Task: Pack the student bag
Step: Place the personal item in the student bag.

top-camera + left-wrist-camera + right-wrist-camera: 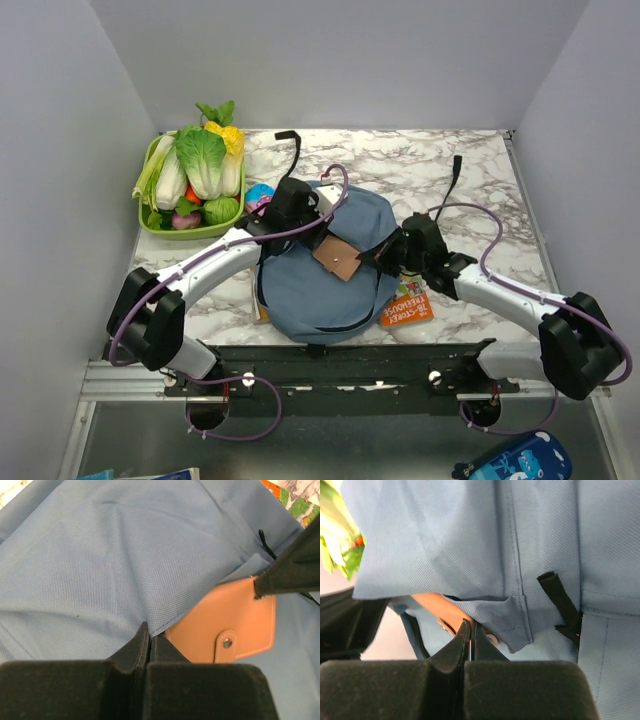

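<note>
The student bag (320, 290) lies on the bench (470, 180), middle near side, and packing looks barely begun. The left gripper (149, 630) is clamped on a fabric fold. The right gripper (471, 630) is closed, probably on the blue fabric (230, 620). A book (407, 305) pokes out beneath its right edge, unpacked. A vegetable basket (195, 232) stands far left.
</note>
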Robot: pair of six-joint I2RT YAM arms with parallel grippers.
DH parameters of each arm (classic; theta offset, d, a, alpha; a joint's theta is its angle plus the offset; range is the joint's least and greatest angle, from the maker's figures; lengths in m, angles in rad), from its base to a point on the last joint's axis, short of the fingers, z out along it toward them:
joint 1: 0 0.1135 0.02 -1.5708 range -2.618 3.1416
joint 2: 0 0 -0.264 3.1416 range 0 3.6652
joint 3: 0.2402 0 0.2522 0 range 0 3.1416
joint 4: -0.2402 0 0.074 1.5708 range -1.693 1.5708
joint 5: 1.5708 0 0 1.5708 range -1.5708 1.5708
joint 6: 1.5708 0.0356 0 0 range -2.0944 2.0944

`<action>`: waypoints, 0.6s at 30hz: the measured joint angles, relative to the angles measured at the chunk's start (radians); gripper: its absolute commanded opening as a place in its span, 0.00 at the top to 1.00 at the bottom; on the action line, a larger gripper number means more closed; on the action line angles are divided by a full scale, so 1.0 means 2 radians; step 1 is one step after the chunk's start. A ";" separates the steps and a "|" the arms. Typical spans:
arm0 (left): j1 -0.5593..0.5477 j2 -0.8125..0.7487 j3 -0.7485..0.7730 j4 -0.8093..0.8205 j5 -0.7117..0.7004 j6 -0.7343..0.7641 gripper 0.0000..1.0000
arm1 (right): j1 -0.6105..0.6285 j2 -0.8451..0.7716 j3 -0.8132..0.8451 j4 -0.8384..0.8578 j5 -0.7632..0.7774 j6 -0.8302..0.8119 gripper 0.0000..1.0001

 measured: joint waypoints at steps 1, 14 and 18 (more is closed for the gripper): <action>0.000 -0.002 -0.001 -0.002 0.005 0.004 1.00 | 0.001 -0.001 -0.001 -0.001 0.008 0.011 0.99; -0.002 -0.015 -0.061 0.027 0.033 0.002 1.00 | 0.015 -0.039 -0.024 -0.019 0.090 0.143 0.99; -0.002 -0.008 -0.063 0.037 0.033 -0.019 1.00 | 0.050 -0.026 -0.023 -0.020 0.138 0.182 0.99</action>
